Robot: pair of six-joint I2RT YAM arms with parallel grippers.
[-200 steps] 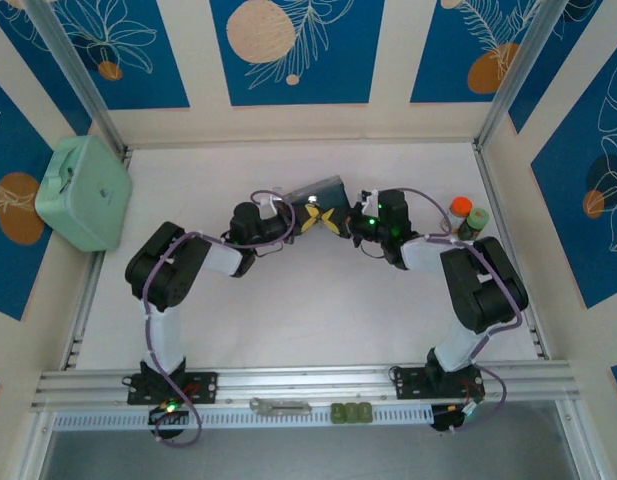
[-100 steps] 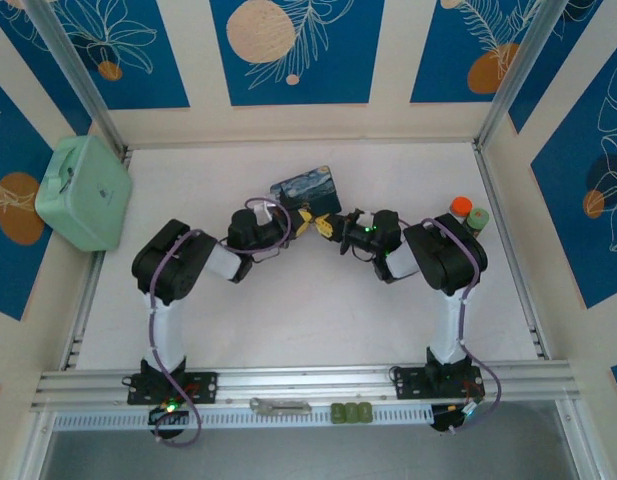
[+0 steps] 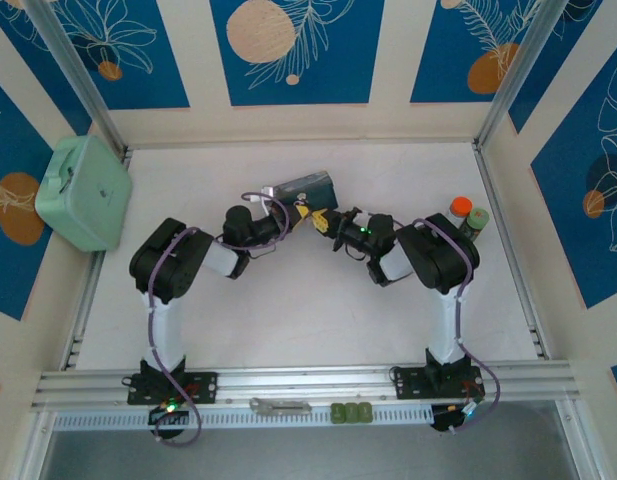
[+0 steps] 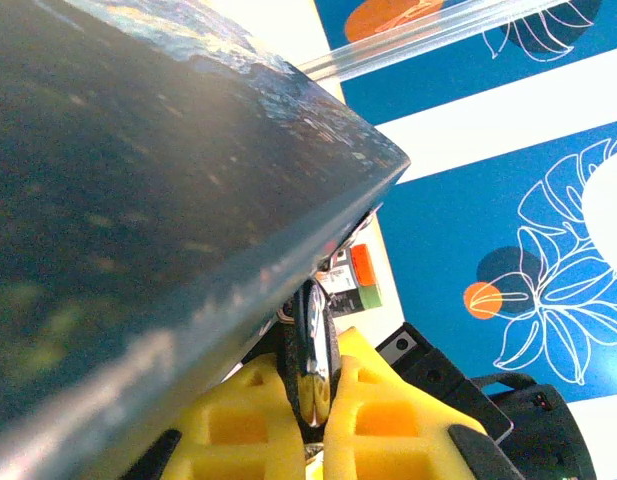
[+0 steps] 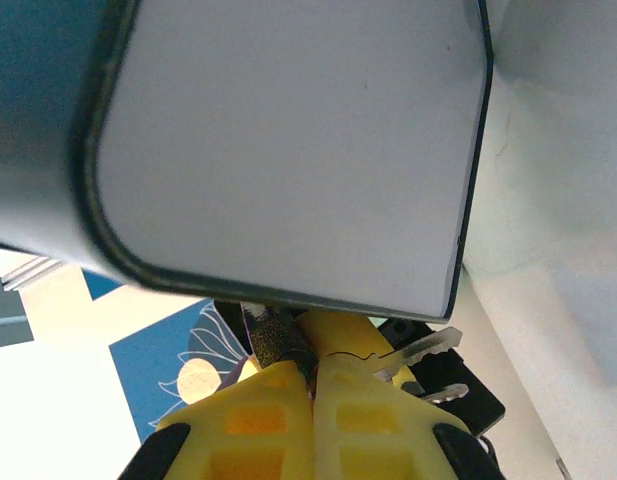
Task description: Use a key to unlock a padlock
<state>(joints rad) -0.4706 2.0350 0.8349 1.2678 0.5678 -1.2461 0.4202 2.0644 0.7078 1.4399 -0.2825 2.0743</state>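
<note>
The blue painted tin (image 3: 303, 188) is tilted up at mid-table, and both grippers meet just in front of it. My left gripper (image 3: 304, 212) is shut on the small dark padlock (image 4: 314, 335), whose shiny metal shows between the yellow fingers (image 4: 388, 420). The tin's dark side (image 4: 138, 180) looms right above it. My right gripper (image 3: 325, 222) is shut, and the silver key (image 5: 423, 350) sticks out sideways from its fingertips; a second key (image 5: 443, 393) hangs below. The tin's pale underside (image 5: 288, 150) is directly over the right gripper (image 5: 313, 368).
A mint-green case (image 3: 83, 190) stands at the table's left edge. Two small bottles with orange and green caps (image 3: 468, 215) stand at the right. A flat silver piece (image 3: 280, 406) and green blocks (image 3: 351, 411) lie on the front rail.
Both grippers have shifted a little left, staying together. The right arm folded in towards the middle. The tin lay flatter half a second ago and is tipped up again now.
</note>
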